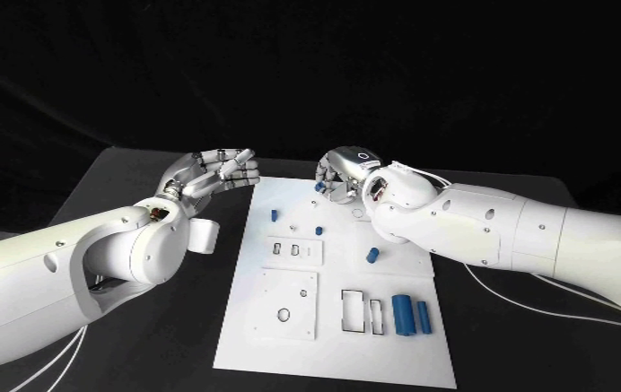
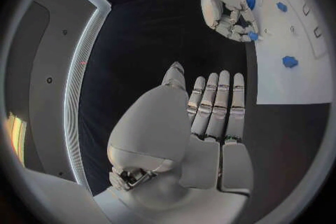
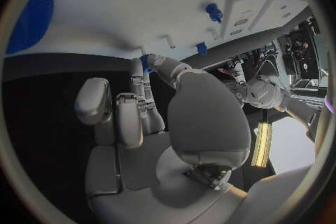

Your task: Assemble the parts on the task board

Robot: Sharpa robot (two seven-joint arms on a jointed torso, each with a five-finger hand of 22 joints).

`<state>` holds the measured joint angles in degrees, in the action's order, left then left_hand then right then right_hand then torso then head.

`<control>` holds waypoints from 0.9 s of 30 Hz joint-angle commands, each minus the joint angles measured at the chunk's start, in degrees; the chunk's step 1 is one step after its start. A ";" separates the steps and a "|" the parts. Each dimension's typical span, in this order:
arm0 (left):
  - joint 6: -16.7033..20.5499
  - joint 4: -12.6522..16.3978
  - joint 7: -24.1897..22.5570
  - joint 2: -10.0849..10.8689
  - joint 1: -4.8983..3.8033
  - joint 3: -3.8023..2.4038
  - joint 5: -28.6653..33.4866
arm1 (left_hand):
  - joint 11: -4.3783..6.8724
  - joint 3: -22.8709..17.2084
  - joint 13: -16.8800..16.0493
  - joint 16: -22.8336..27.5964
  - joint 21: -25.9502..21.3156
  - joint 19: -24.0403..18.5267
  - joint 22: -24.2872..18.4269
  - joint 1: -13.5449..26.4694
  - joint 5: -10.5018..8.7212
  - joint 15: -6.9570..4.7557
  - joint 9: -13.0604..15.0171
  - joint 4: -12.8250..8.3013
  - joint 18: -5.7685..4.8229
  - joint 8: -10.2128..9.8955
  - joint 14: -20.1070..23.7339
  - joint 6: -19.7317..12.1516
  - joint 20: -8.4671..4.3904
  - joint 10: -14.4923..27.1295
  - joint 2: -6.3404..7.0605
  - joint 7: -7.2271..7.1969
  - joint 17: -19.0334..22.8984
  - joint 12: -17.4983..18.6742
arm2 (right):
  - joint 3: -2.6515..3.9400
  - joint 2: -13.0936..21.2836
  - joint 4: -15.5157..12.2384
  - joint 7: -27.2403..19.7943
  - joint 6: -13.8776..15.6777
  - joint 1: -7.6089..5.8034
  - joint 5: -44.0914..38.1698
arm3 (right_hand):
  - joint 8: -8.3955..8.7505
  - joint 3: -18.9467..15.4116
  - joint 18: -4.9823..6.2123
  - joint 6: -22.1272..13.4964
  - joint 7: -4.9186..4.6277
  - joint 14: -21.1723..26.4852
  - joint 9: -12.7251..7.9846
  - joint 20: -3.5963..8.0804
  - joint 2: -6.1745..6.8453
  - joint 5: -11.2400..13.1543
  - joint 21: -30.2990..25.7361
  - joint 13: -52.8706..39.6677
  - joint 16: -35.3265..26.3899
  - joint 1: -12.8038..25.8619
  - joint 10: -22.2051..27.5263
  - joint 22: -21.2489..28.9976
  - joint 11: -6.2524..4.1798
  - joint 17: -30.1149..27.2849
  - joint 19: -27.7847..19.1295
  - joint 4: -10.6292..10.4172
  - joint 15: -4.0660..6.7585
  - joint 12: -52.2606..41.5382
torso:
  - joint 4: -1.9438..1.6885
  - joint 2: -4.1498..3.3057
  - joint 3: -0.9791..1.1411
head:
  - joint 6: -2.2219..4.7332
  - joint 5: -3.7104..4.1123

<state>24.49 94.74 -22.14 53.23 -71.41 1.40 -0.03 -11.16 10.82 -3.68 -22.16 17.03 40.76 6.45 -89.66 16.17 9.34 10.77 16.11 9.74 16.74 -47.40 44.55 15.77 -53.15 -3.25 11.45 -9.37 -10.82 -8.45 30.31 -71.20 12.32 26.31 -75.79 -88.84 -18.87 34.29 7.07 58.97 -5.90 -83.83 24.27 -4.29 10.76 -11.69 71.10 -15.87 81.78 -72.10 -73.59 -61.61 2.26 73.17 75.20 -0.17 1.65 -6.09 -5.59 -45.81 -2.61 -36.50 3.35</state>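
The white task board (image 1: 339, 343) lies in the middle of the black table. My right hand (image 1: 345, 175) hovers over the board's far edge and pinches a small blue part (image 1: 319, 187) between thumb and a finger; the right wrist view shows that part (image 3: 145, 61) at the fingertips. My left hand (image 1: 215, 173) is off the board's far left corner, fingers straight and apart, holding nothing. In the left wrist view the left hand (image 2: 210, 117) points toward the right hand (image 2: 225, 8). Loose blue parts (image 1: 275, 215) (image 1: 372, 254) lie on the board, and two blue cylinders (image 1: 412, 314) lie near its right side.
Rectangular and round cut-outs (image 1: 293, 249) (image 1: 284, 314) mark the board's left and near areas. A small blue peg (image 3: 213, 11) stands on the board. Thin cables (image 1: 570, 307) run across the table under my right arm.
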 commanded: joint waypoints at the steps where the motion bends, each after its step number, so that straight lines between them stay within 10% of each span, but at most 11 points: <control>1: -0.50 0.00 -0.30 -0.09 -0.08 -0.06 0.07 | -0.08 0.29 -0.05 0.20 -0.29 -0.43 -0.05 0.08 -0.30 0.08 -0.09 0.11 0.59 -0.26 -0.14 -0.42 -0.09 -0.47 -0.48 1.77 0.03 0.23 | -0.18 0.18 -0.22 0.67 -1.53 0.35 -1.00 | -0.12 0.33 -0.94 0.38 -0.03 -3.09 4.82 -0.08 0.09 -0.26 -0.01 -0.05 0.08 -0.52 0.35 -0.01 0.17 -0.06 -0.37 -0.11 0.09 0.34 | -0.05 -0.02 -0.07 | 0.01 -0.06; 13: -0.53 -0.03 -0.32 -0.06 -0.08 -0.06 0.07 | -0.08 0.29 -0.05 0.20 -0.29 -0.43 -0.05 0.08 -0.30 0.08 -0.09 0.11 0.59 -0.26 -0.14 -0.42 -0.09 -0.47 -0.48 1.77 0.03 0.23 | -0.17 0.38 -0.23 0.74 -1.73 0.35 -1.07 | -0.01 0.37 -0.94 0.22 -0.12 -3.09 4.93 -0.12 0.46 -0.32 -0.01 -0.16 0.14 -0.30 0.48 -0.06 0.26 0.00 -0.42 -0.14 0.05 0.46 | -0.17 -0.12 -0.16 | 0.17 0.02; 17: -0.51 -0.03 -0.31 -0.03 -0.08 -0.06 0.07 | -0.10 0.38 -0.05 0.27 -0.33 -0.50 -0.09 0.08 -0.31 0.09 -0.10 0.11 0.59 -0.27 -0.14 -0.45 -0.07 -0.47 -0.45 1.79 0.03 0.32 | -0.17 0.20 0.16 0.63 -1.53 0.35 -0.62 | 2.00 1.11 -0.86 -2.64 -1.45 -2.94 4.48 -0.74 1.72 0.27 -0.55 0.24 0.05 0.77 3.44 0.45 1.45 -0.45 -1.03 -0.67 -0.96 2.29 | -0.23 -0.12 -0.24 | 0.22 0.14; 20: -0.49 -0.02 -0.29 0.01 -0.09 -0.06 0.07 | -0.10 0.38 -0.05 0.27 -0.33 -0.50 -0.09 0.08 -0.31 0.09 -0.10 0.11 0.59 -0.27 -0.14 -0.45 -0.07 -0.47 -0.45 1.79 0.03 0.32 | -0.18 0.13 0.38 0.43 -1.28 0.34 -0.25 | 6.69 0.41 -0.35 -9.38 -4.00 -2.24 2.14 -2.57 4.46 1.94 -2.68 2.13 -0.92 2.30 9.57 2.93 3.90 -2.67 -2.93 -1.39 -2.96 2.60 | -0.27 -0.13 -0.26 | 0.19 0.17; 27: -0.46 -0.08 -0.26 0.05 -0.09 -0.06 0.07 | -0.11 0.41 -0.05 0.30 -0.35 -0.52 -0.11 0.08 -0.31 0.10 -0.10 0.11 0.59 -0.28 -0.14 -0.46 -0.07 -0.47 -0.44 1.79 0.03 0.35 | -0.18 1.20 -0.45 0.45 -0.65 0.34 -0.01 | 8.49 -5.83 0.21 -12.18 -4.26 -1.83 0.20 -3.15 3.83 1.04 -4.38 3.49 -1.35 0.69 12.28 4.37 3.96 -4.03 -3.99 -1.65 -3.13 1.84 | -0.23 -0.05 -0.25 | 0.25 0.25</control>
<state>24.49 94.59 -22.09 53.34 -71.42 1.40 -0.02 -11.16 10.99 -3.68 -22.17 17.03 40.76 6.39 -89.66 16.17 9.34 10.73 16.29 9.74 16.74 -47.40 44.55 15.77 -53.15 -3.25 11.45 -9.37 -10.82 -8.62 31.17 -71.34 12.59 25.87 -75.46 -88.79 -10.34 28.67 7.08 46.56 -10.12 -84.03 24.51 -7.38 14.47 -10.55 67.01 -12.41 80.67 -70.96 -61.50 -57.27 6.14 69.17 71.50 -1.78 -1.23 -3.96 -5.82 -45.93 -2.87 -36.28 3.55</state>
